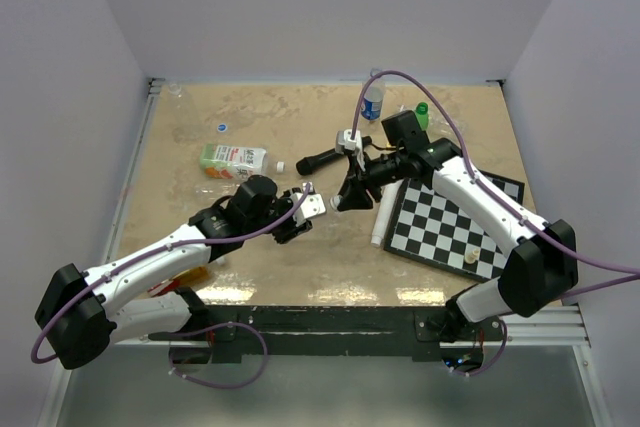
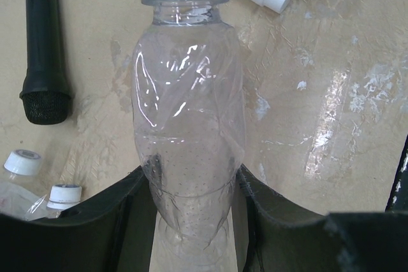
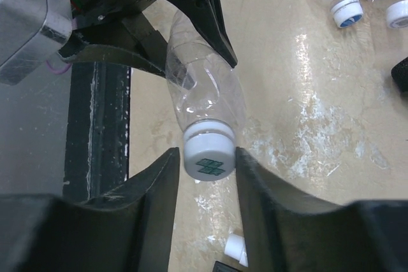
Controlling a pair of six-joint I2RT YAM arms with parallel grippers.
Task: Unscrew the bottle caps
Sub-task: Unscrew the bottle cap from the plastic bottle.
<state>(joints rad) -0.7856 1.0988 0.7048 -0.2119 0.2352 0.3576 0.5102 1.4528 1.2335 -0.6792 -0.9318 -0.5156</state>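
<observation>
Cap (image 3: 205, 151), white w/ green logo on top, is seated on the neck of a clear bottle (image 2: 188, 125). Bottle is held roughly horizontal over the table (image 1: 200, 247) at mid-centre, betw. the two arms. Can't tell if it touches the surface. L gripper (image 2: 191, 179) is closed partway on the bottle's lower body, one finger pressing each side. Plastic is crinkled at the grip and the base end is hidden betw. the fingers. R gripper (image 3: 205, 157) is narrowed to cap width, a finger on each side of the cap, touching or all but. In top view the grippers face each other nose to nose, just left of the chessboard (image 1: 455, 222). One pale chess piece (image 1: 470, 258) stands near the board's front edge. Mic (image 1: 320, 160), black, lies just behind the grippers. White tube (image 1: 383, 217) lies along the board's left edge. Juice bottle (image 1: 232, 159) w/ label lies on its side, left of centre, w/ a blue disc (image 1: 222, 128) behind it; can't tell what it is. Blue-label bottle (image 1: 373, 97) stands upright at the far edge, green-cap bottle (image 1: 422, 112) near it to the right. Two spare bottles (image 2: 23, 160), clear and capped, lie at lower left of the L wrist view, below the mic head.
</observation>
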